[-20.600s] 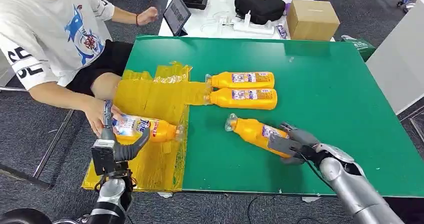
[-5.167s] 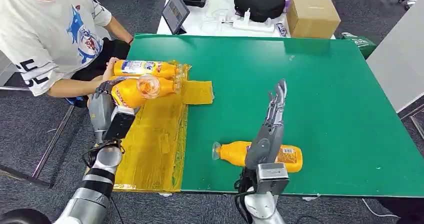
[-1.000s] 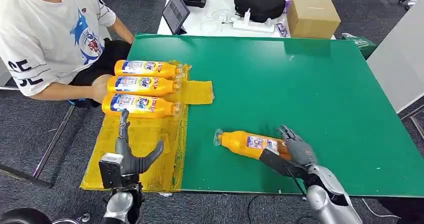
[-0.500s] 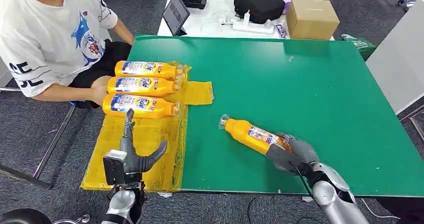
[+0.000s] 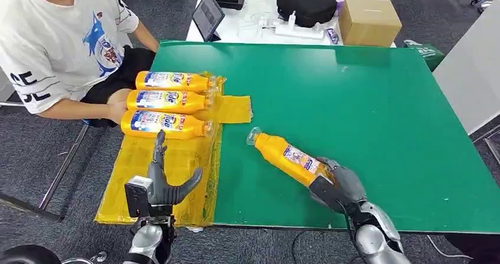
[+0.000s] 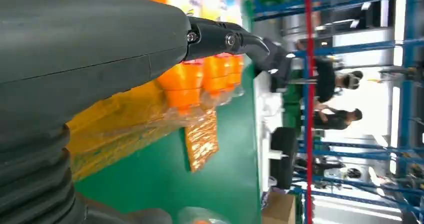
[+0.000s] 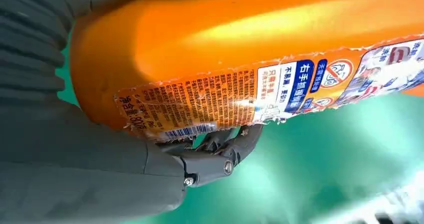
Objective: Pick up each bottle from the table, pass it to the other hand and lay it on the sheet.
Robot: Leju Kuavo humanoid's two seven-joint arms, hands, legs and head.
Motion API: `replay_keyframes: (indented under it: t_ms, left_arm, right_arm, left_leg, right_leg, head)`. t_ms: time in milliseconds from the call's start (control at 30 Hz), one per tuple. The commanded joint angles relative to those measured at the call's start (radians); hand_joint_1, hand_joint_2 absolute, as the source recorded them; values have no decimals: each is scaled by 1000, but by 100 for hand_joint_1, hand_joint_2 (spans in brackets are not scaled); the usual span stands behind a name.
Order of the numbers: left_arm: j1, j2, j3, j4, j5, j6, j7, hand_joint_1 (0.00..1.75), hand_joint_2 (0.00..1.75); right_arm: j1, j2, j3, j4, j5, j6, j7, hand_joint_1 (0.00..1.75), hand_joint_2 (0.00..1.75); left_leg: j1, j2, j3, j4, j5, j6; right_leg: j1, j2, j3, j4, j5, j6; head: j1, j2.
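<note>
At the lower right of the head view, the right hand gripped the base end of the last bottle, fingers wrapped round it; the right wrist view showed dark fingers curled under the label. The bottle slanted up-left, cap toward frame centre, apparently just off the green table, though contact was hard to judge. At the lower left, the left hand hovered over the near part of the yellow sheet, fingers spread, holding nothing.

Done well, the pass would want the bottle carried level toward the left hand, which should close on the free neck half before the right let go, since a base-end grip leaves the long end prone to dip.

Farther up the sheet lay three bottles side by side, a person's hand touching them.
</note>
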Motion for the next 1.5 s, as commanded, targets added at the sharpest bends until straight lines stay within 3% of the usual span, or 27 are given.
replay_keyframes:
  t_ms: [33, 67, 167, 333, 400, 500, 700, 867, 1200, 1500]
  left_arm:
    - [3, 4, -99, -41, 162, -145, 119, 0, 175]
    - [-9, 13, -123, -38, 210, -186, 148, 0, 175]
    - [-42, 33, -167, -22, 342, -301, 206, 0, 175]
    - [-47, 40, -172, -22, 366, -329, 212, 0, 175]
    - [-52, 73, -211, -34, 458, -440, 231, 0, 175]
    - [-53, 83, -224, -37, 490, -464, 244, 0, 175]
    - [-66, 106, -259, 2, 610, -601, 264, 0, 175]
    - [-74, 114, -273, 35, 637, -621, 274, 0, 175]
    - [-76, 113, -274, 36, 637, -619, 274, 0, 175]
    - [-132, 116, -292, 102, 601, -570, 299, 0, 175]
  right_arm:
    - [36, 286, -129, -327, -18, -470, -233, 175, 175]
    - [50, 326, -168, -360, -12, -509, -313, 175, 175]
    - [74, 365, -201, -368, -6, -509, -429, 175, 175]
    - [73, 361, -188, -343, 2, -509, -435, 175, 175]
    - [65, 327, -104, -229, -7, -487, -435, 175, 175]
    - [54, 323, -59, -181, -10, -509, -435, 175, 175]
    - [8, 339, 123, 145, 13, -410, -435, 175, 175]
    - [-37, 355, 231, 350, 29, -410, -435, 175, 175]
    - [-44, 357, 231, 359, 27, -409, -433, 175, 175]
    - [-83, 398, 336, 470, 98, -417, -420, 175, 175]
  left_leg:
    - [0, 4, 0, 2, -3, -1]
    - [0, 4, 0, 1, -2, -1]
    - [0, -1, 1, 0, -1, -1]
    - [0, 2, -1, -1, 0, -1]
    - [1, 3, 4, 0, -2, -1]
    - [1, 3, 1, -1, -1, -1]
    - [1, 5, 3, -2, -1, -1]
    - [3, 6, 5, -3, -2, -1]
    - [1, 2, 1, -1, -1, -1]
    - [2, 2, 1, -1, -1, -1]
  right_leg:
    - [0, 3, -2, 3, -2, -2]
    - [0, 1, -2, 2, -2, -2]
    - [1, -3, 0, 1, -2, -2]
    - [-1, 0, -2, 0, 0, -1]
    - [1, 0, 2, -1, -1, -3]
    - [1, 1, 0, -2, 0, -1]
    - [1, 3, 1, -3, 0, -2]
    - [3, 4, 3, -4, 0, -2]
    - [1, 0, 0, -1, -1, -2]
    - [2, 0, -1, -1, -1, -2]
  head:
    - [0, 0]
    - [-1, 0]
    - [0, 0]
    - [0, 0]
    - [0, 0]
    - [0, 0]
    - [0, 0]
    - [0, 0]
    - [0, 0]
    - [0, 0]
